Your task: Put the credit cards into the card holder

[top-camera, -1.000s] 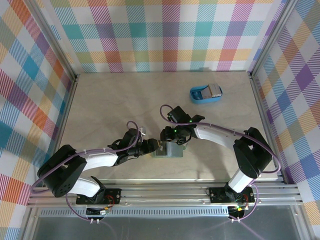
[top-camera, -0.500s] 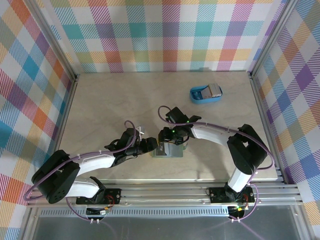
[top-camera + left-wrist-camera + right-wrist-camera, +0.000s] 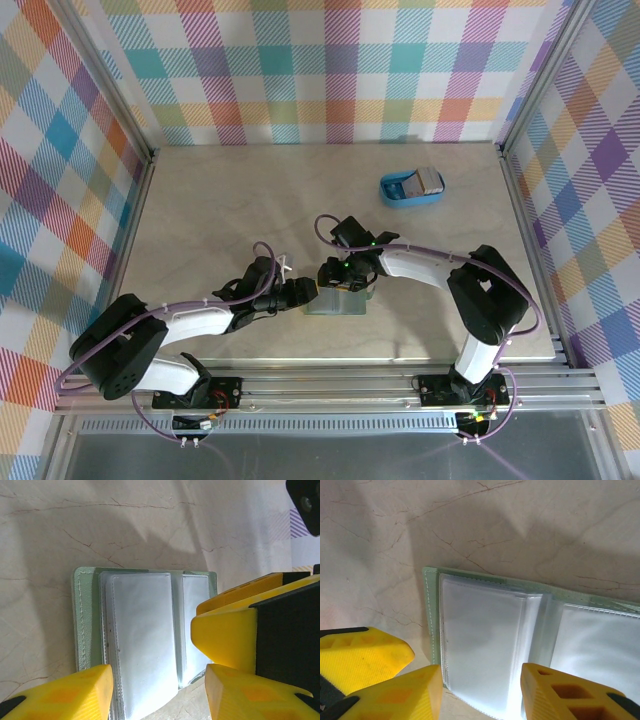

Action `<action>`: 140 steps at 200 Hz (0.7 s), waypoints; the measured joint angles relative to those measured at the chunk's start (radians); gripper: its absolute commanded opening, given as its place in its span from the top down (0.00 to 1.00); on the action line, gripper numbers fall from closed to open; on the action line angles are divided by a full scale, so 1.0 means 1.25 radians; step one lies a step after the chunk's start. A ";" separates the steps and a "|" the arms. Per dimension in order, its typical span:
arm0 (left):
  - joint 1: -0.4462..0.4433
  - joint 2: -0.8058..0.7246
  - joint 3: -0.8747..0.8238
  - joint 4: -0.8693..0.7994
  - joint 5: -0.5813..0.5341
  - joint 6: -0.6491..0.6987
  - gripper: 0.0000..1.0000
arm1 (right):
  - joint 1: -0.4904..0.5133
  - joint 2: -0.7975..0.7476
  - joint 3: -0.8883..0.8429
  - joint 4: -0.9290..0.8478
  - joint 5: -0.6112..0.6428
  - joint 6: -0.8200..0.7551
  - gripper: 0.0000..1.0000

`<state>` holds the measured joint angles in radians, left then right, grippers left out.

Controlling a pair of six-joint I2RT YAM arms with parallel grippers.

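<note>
The card holder (image 3: 338, 302) lies open on the table near the front middle, sage green with clear plastic pockets (image 3: 140, 635) facing up. My left gripper (image 3: 300, 292) is at its left edge, jaws open astride a pocket page (image 3: 159, 690). My right gripper (image 3: 346, 276) hangs over its far edge, jaws open above the left pocket (image 3: 481, 680). Neither holds anything. The two grippers nearly touch: the right one's yellow finger (image 3: 235, 625) shows in the left wrist view. Credit cards (image 3: 429, 181), grey-white on top, sit in the blue tray at the back right.
The blue plastic tray (image 3: 400, 190) stands at the back right, well away from both arms. Aluminium rails and plaid walls bound the table (image 3: 200, 210). The front rail (image 3: 330, 385) runs in front of the holder.
My left gripper has edged right against the card holder, and its jaws have narrowed a little. The holder has not turned. The right gripper has barely moved.
</note>
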<state>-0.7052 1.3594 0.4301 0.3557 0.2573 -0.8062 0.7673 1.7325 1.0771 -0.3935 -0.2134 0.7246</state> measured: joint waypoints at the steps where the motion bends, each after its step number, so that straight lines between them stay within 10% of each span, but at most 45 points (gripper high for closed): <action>1: 0.000 0.000 0.000 0.000 0.000 0.000 0.48 | 0.000 0.000 0.000 0.000 0.001 0.000 0.54; 140: 0.005 -0.168 -0.054 -0.136 -0.121 -0.013 0.51 | 0.120 0.143 0.211 -0.225 0.261 -0.058 0.36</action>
<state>-0.6987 1.1500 0.3630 0.1852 0.1059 -0.8223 0.9173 1.9110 1.3411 -0.6750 0.1131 0.6525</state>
